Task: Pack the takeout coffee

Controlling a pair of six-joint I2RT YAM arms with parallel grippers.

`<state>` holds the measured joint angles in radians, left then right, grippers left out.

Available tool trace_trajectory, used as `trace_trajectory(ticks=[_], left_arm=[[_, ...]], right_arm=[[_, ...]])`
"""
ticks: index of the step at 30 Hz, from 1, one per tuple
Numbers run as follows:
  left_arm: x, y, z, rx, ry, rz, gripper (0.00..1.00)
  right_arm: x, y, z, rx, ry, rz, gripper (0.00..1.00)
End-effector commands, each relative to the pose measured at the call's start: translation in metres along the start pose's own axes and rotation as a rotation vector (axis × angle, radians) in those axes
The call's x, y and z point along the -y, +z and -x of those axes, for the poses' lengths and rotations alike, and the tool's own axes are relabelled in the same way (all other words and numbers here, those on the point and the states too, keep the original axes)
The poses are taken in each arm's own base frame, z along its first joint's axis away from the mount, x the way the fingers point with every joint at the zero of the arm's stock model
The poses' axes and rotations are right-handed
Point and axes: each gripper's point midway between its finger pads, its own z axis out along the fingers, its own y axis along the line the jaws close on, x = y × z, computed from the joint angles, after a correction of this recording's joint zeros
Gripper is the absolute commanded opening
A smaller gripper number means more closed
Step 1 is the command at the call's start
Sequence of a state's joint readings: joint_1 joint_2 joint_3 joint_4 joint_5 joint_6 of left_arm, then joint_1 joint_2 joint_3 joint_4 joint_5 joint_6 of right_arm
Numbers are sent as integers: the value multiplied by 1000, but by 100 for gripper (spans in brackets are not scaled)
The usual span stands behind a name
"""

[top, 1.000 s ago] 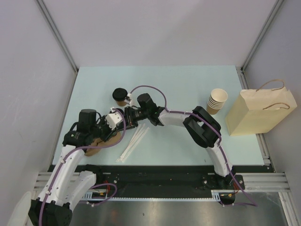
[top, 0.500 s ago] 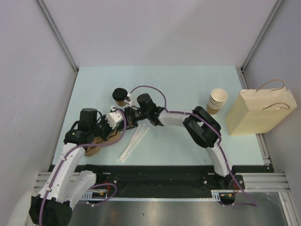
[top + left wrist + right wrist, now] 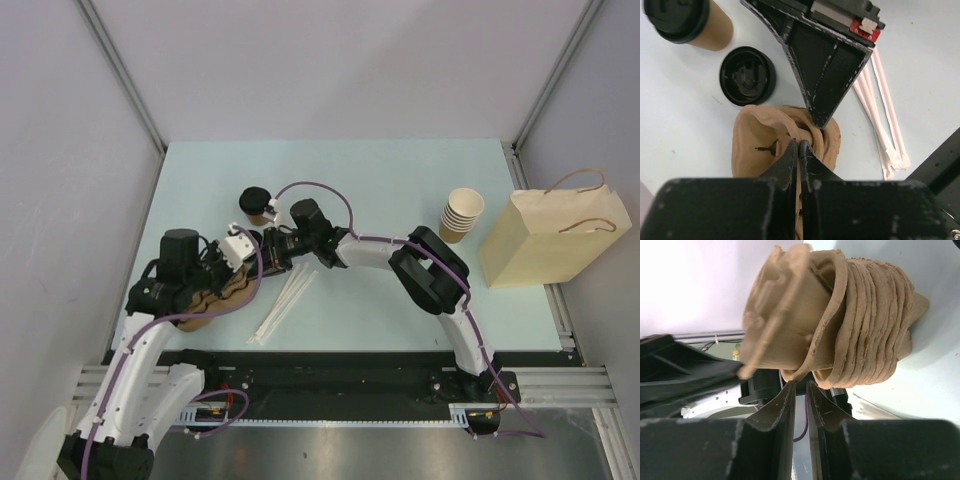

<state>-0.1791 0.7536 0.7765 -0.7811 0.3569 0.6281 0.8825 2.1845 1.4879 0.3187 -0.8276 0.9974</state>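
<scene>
The takeout coffee (image 3: pixel 255 203), a brown paper cup with a black lid, stands at the back left of the table and also shows in the left wrist view (image 3: pixel 687 22). A stack of brown pulp cup carriers (image 3: pixel 215 297) lies in front of it. My left gripper (image 3: pixel 799 146) is shut on an edge of the stack (image 3: pixel 765 145). My right gripper (image 3: pixel 800 383) has its jaws almost together on the rim of the carrier under the top one (image 3: pixel 785 315), which is tilted up off the stack (image 3: pixel 875 330). Its fingers (image 3: pixel 827 75) show in the left wrist view.
A loose black lid (image 3: pixel 747 75) lies between the coffee and the carriers. Wrapped straws (image 3: pixel 285 300) lie right of the carriers. A stack of lidless tan cups (image 3: pixel 462 215) and a brown paper bag (image 3: pixel 550 240) with handles are at the right.
My left gripper has closed and risen a little. My right gripper has stayed at the carrier's rim. The coffee has not moved.
</scene>
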Motion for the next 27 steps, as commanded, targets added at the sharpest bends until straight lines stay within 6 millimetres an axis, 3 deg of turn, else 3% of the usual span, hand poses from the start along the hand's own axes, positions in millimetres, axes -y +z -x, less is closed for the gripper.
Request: trace_trajectory(ticks=[1,10,18,21,27], left_arm=[[-13,-23,31,83,54,65,0],[-29,-43,51,105,117,139,0],[-31,-62,79,151,146,118,0],[-29,-65,84,166,150,103,0],[-23,-73,99,205,171,64,0]], right_arm=[[-9,7,6,12,-52,19,20],[-16,5,6,9,-60,29,21],[-36,-14,12,16,-111,35,26],[-44,-23,15,20,-132,42,34],[-67,-44,20,32,-199,63,65]])
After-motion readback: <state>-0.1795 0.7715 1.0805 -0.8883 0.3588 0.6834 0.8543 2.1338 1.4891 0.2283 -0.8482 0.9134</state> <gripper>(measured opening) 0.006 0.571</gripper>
